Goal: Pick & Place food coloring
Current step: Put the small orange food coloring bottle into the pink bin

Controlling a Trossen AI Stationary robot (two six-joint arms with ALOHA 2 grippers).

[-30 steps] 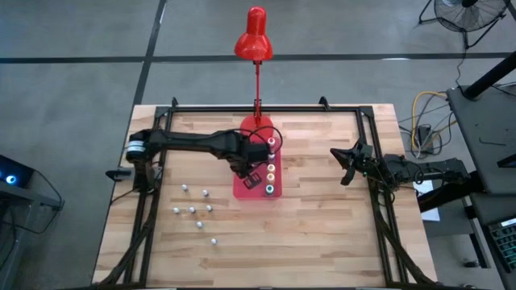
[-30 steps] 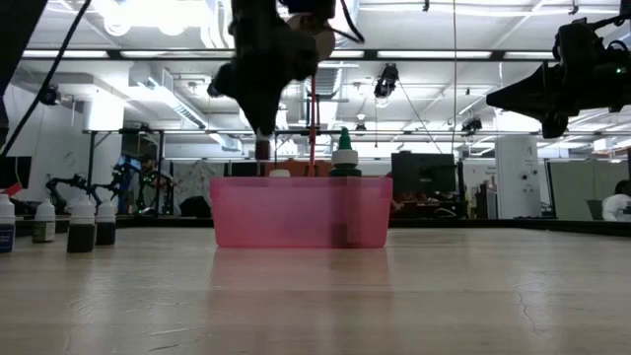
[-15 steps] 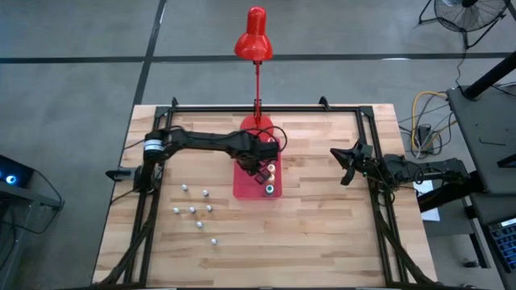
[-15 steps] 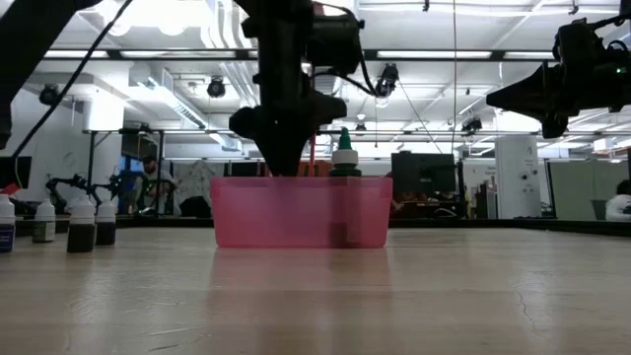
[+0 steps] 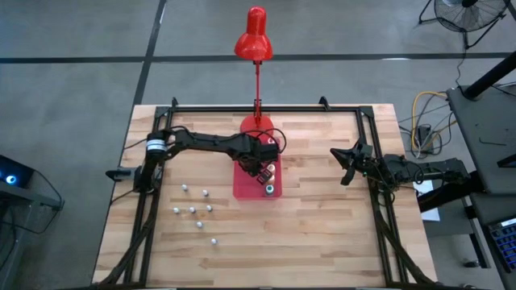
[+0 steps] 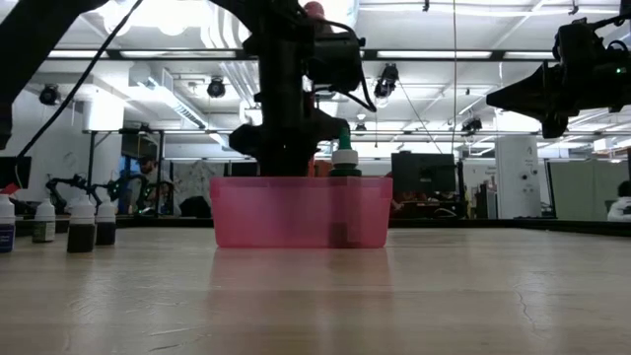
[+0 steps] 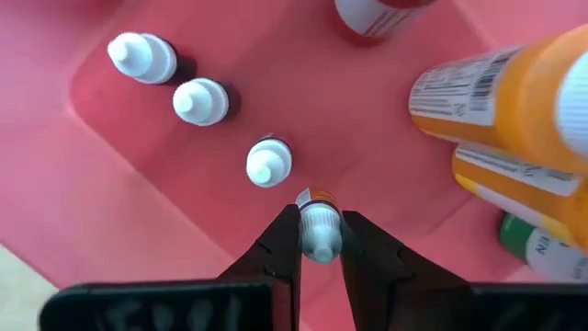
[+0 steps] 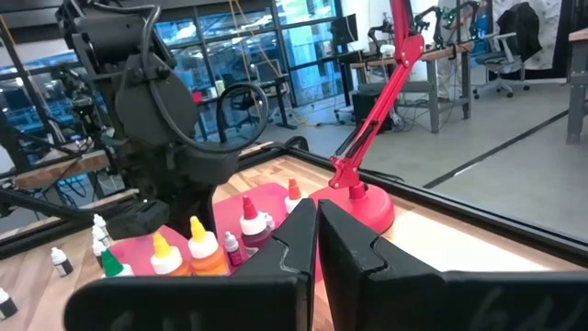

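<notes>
A flat red tray (image 5: 244,187) lies mid-table and shows as a pink box (image 6: 301,212) in the low view. In it stand bigger food coloring bottles, orange (image 7: 514,101), yellow (image 7: 519,188) and green (image 7: 542,250), and a row of three small white-capped ones (image 7: 200,99). My left gripper (image 7: 321,246) reaches down into the tray (image 5: 260,167), shut on another small white-capped bottle (image 7: 319,221) at the end of that row. Several small bottles (image 5: 193,209) stand loose on the table near the left. My right gripper (image 5: 345,165) waits shut at the right, level. My left gripper pinches the small bottle's white cap (image 7: 320,235) between its two fingers (image 7: 285,253), coming from above and pointing steeply down. The bottle hangs upright below the fingers, inside the tray. Whether its base stands on the tray floor I cannot tell.
A red desk lamp (image 5: 255,48) stands on its base just behind the tray's far end. A red-capped bottle (image 7: 377,14) stands in the tray too. A dark metal frame (image 5: 371,137) runs round the table. Bare wood lies in front of and to the right of the tray.
My left gripper has gone down from above the tray's rim into the tray, rolling a little, with the small bottle still between its fingers. The bottle now sits low among the others in the tray.
</notes>
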